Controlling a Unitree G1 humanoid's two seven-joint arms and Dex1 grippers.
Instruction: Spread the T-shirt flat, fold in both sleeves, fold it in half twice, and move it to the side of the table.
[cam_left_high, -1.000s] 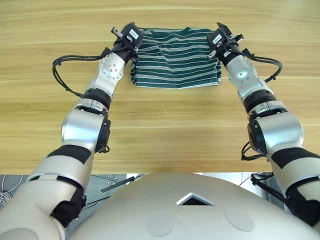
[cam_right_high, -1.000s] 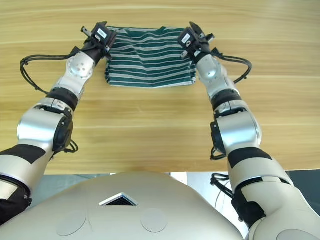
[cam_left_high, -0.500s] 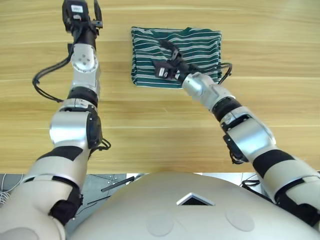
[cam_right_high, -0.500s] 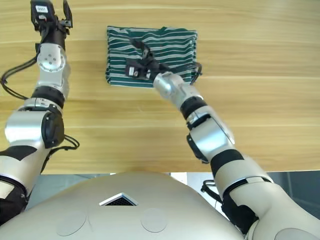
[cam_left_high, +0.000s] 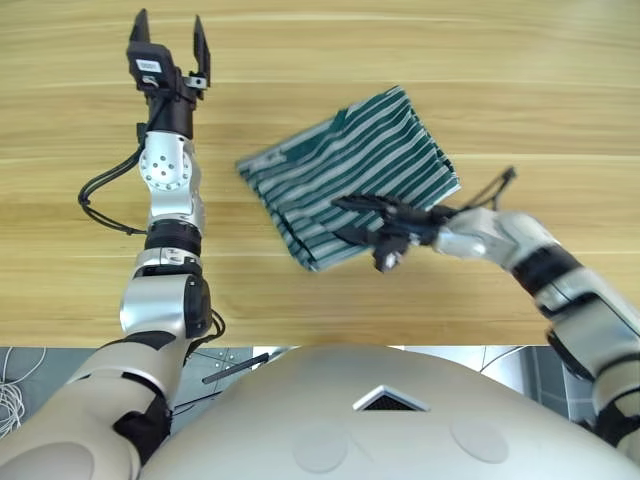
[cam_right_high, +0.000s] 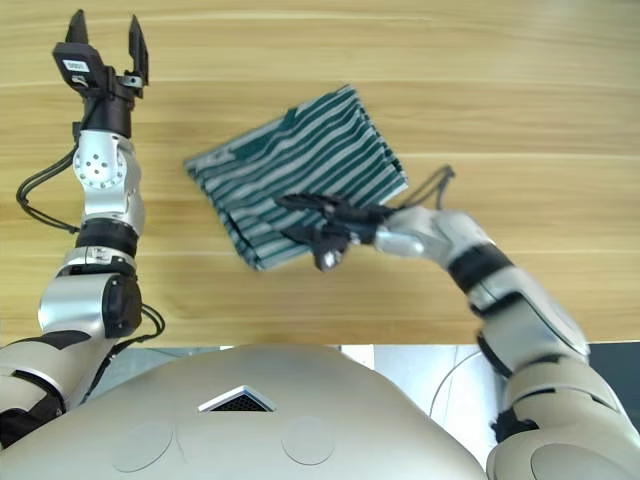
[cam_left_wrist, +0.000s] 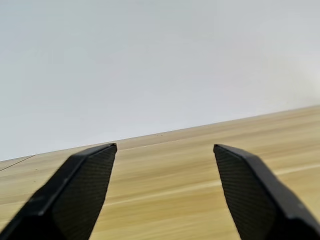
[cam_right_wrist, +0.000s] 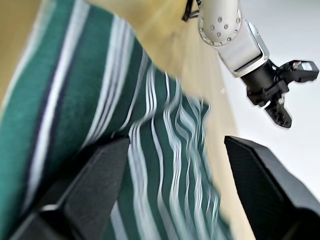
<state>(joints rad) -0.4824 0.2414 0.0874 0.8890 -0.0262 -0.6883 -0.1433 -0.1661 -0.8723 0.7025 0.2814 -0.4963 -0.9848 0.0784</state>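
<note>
The folded T-shirt (cam_left_high: 350, 175) has rotated and slid to frame centre. The right hand (cam_left_high: 340, 220), released, lies on its lower corner. The left hand (cam_left_high: 169, 22), released, is upper left. Step, as judged: moving aside. Next: continue pushing.

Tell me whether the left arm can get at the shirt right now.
Probably yes. The left end effector is open, off to the left of the shirt, with just table between them. The right end effector sits at the shirt's near edge.
</note>
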